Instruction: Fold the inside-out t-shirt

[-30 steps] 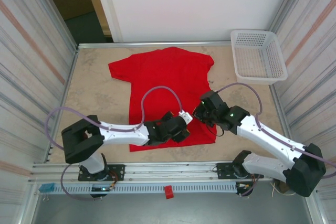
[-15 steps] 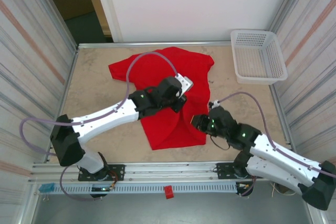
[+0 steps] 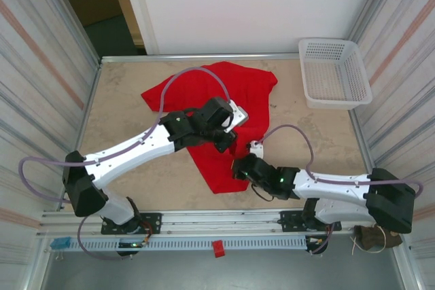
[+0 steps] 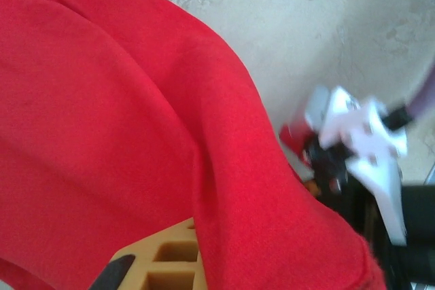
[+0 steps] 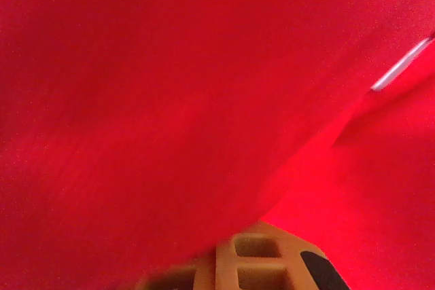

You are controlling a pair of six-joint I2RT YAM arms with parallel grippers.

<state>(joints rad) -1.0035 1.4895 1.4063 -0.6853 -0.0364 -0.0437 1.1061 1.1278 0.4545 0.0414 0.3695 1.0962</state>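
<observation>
Bunched narrower now, t-shirt lies on mottled beige table; left and right jaws pinch it.

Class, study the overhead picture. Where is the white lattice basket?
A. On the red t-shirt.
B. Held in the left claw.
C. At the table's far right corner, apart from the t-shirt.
C: the white lattice basket stands at the far right corner of the table, with bare tabletop between it and the red t-shirt.
</observation>
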